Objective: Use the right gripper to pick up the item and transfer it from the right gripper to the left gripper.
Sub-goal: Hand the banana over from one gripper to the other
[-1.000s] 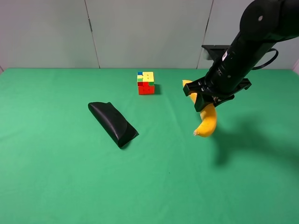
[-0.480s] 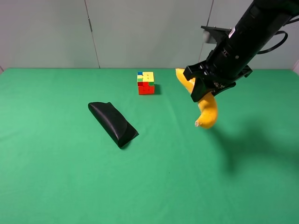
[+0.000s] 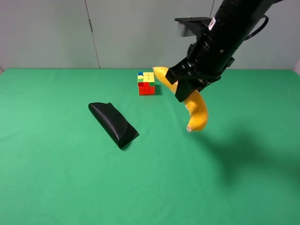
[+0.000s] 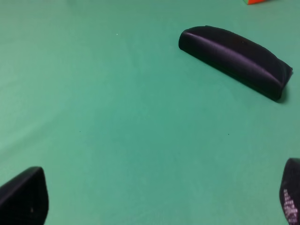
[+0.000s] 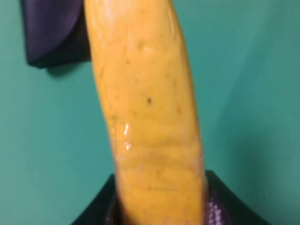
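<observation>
A black right gripper (image 3: pixel 186 88) is clamped across the middle of a curved yellow banana (image 3: pixel 197 111) and holds it in the air above a green worktop (image 3: pixel 56 178). One end of the banana hangs down and the other points towards a multicoloured puzzle cube (image 3: pixel 146 83) near the back of the worktop. A black case (image 3: pixel 114 123) lies flat on the worktop, well apart from the banana on its left, and the left gripper (image 4: pixel 157 197), seen only from its own wrist camera, hovers over the worktop near that case with its two fingers spread wide apart.
</observation>
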{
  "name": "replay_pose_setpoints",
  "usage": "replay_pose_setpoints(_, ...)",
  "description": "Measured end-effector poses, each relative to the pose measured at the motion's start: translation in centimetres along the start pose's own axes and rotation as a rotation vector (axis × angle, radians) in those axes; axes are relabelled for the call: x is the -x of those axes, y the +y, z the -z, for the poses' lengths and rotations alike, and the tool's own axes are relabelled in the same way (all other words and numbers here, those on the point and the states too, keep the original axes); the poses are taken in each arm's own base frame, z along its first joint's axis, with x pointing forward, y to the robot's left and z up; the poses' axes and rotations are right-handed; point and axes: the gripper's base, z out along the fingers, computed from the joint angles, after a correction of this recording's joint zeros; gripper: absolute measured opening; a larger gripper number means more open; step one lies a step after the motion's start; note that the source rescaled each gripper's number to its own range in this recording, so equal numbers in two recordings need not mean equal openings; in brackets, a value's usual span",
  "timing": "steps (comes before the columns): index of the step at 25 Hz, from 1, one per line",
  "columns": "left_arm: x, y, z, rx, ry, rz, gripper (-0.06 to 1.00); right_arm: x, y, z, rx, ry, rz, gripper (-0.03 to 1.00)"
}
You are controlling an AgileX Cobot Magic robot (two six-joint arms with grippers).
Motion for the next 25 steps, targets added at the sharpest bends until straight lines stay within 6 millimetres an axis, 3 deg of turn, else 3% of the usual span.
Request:
replay_pose_setpoints(6, 1.5, 0.3, -1.9, -0.019, 0.159, 0.023, 0.96, 1.2, 2.8, 1.2, -0.002, -0.037, 0.108, 0.0)
replay_pose_setpoints(10, 3.9, 0.1, -3.6, -0.087, 0.172, 0.031, 0.95, 1.6, 4.1, 1.8, -0.007, -0.061, 0.159, 0.0)
replay_pose_setpoints(17, 7.9, -0.9, -8.0, -0.296, 0.1, 0.145, 0.95, 1.7, 4.2, 1.7, -0.016, -0.06, 0.17, 0.0)
replay_pose_setpoints(25, 10.5, -1.7, -12.4, -0.483, 0.052, 0.302, 0.95, 1.7, 4.1, 1.7, -0.026, -0.06, 0.176, 0.0)
